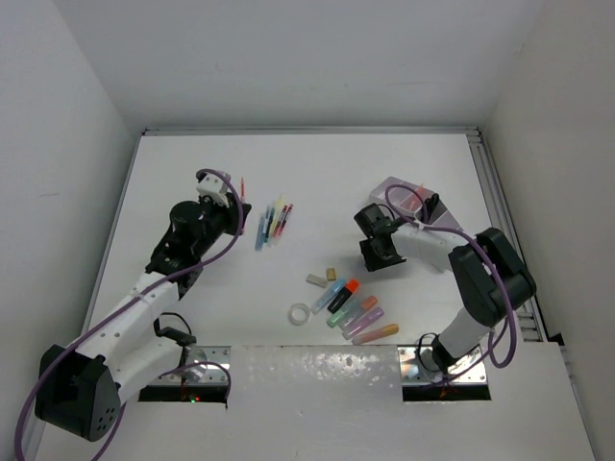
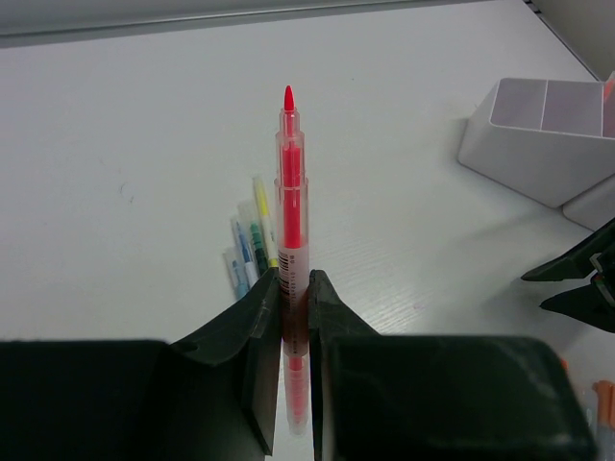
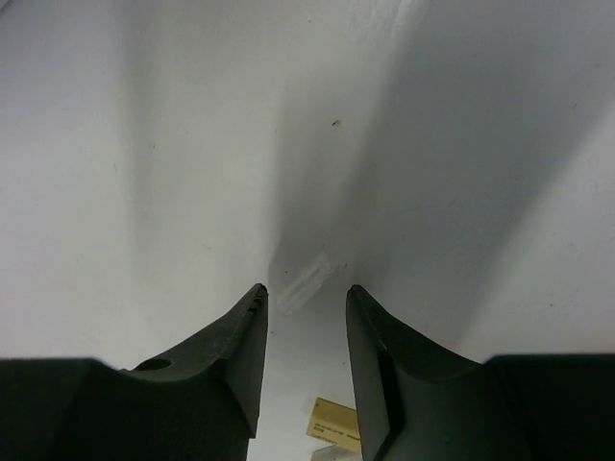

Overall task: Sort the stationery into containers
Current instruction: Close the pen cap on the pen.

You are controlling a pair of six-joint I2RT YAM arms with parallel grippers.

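My left gripper [image 1: 237,205] is shut on a red pen [image 2: 291,211] and holds it above the table; the pen's tip [image 1: 243,182] points away from me. Several thin pens [image 1: 274,221] lie just right of it and also show in the left wrist view [image 2: 248,245]. The lilac-white organizer [image 1: 406,192] stands at the right, partly hidden by my right arm; its open compartments show in the left wrist view [image 2: 538,134]. My right gripper [image 1: 378,254] is open and empty [image 3: 306,293], low over the table in front of the organizer.
Pastel highlighters [image 1: 353,307], two beige erasers [image 1: 318,280] and a clear tape ring [image 1: 300,313] lie near the front middle. One eraser [image 3: 336,432] and a small clear item [image 3: 301,279] show below my right fingers. White walls ring the table.
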